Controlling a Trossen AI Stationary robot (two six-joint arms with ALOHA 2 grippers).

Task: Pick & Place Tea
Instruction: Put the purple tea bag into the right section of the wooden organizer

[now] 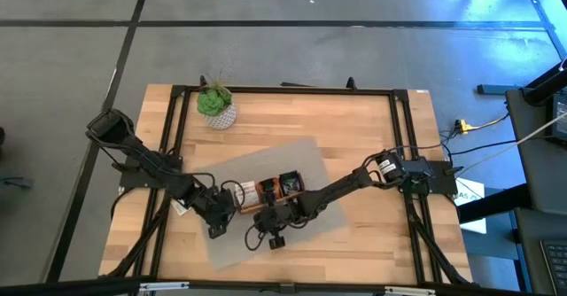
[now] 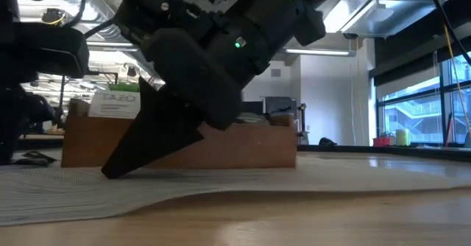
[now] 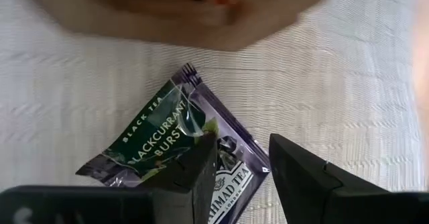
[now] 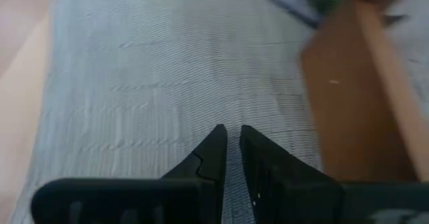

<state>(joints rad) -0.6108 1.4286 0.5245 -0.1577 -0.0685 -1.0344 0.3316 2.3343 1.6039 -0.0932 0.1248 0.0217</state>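
Note:
A dark purple-and-green tea sachet [image 3: 161, 137] lies flat on the grey mat [image 1: 297, 154], just short of the brown wooden tray [image 1: 270, 192]. My left gripper [image 3: 241, 167] is open right over it, one finger above the sachet and the other beside its corner. The tray holds more sachets: white [image 1: 248, 190], orange [image 1: 268, 187] and dark [image 1: 290, 183]. My right gripper [image 4: 231, 137] is shut and holds nothing. It points down at the bare mat near the tray's near side, its tips [image 2: 110, 172] at mat height. My left gripper comes from above with one finger [image 3: 194, 163] over the sachet's lower half [image 3: 224, 177]. That corner lies between the fingers, flat on the mat. I cannot tell whether the finger touches it. My right gripper's tips are at the mat; whether they touch does not show.
A small green plant in a white pot [image 1: 215, 104] stands near the table's far left. The mat lies askew across the middle of the wooden table [image 1: 372, 128], with bare wood to the far right. The two grippers are close together near the tray.

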